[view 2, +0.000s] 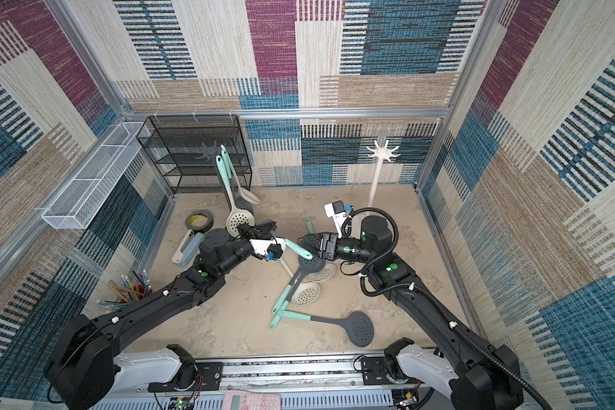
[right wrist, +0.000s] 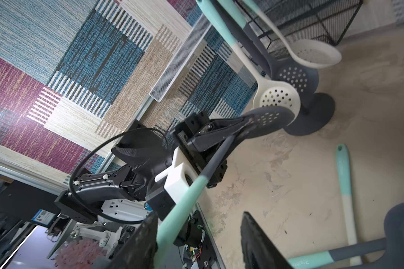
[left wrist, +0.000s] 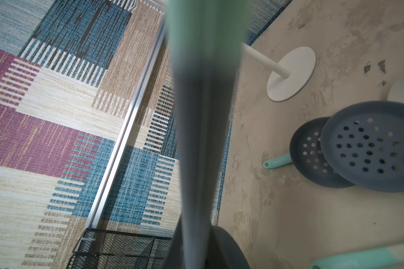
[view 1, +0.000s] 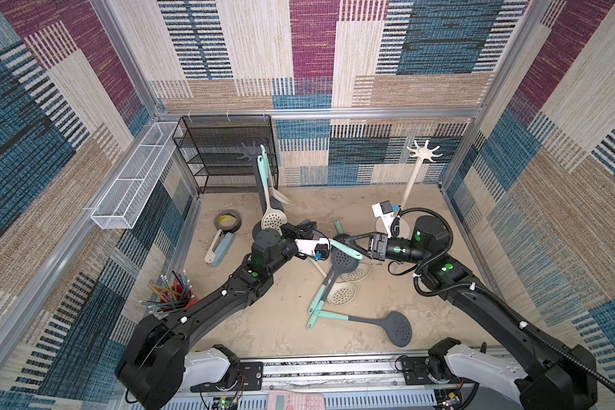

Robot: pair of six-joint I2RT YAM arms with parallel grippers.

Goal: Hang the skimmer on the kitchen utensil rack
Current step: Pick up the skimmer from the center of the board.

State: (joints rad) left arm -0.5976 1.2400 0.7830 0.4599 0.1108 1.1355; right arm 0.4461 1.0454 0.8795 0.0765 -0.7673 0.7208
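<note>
Left gripper [right wrist: 239, 125] clamps skimmer [right wrist: 189, 188] neck; right gripper [view 1: 351, 245] spread, seemingly not gripping it

You're looking into robot lab test cell: aluminium frame [view 1: 320, 113] boxes in work floor, carpet-pattern panels [view 1: 313, 42] serve as walls, arm bases [view 1: 206, 365] sit on slotted rail [view 1: 334, 371], bare circuit board [view 1: 224, 401] trails loose wires. Your right wrist view catches lit screen [right wrist: 21, 246] outside.

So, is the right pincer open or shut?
Open: the right pincer fingers stand well apart, the grey perforated skimmer's mint handle between them.
</note>
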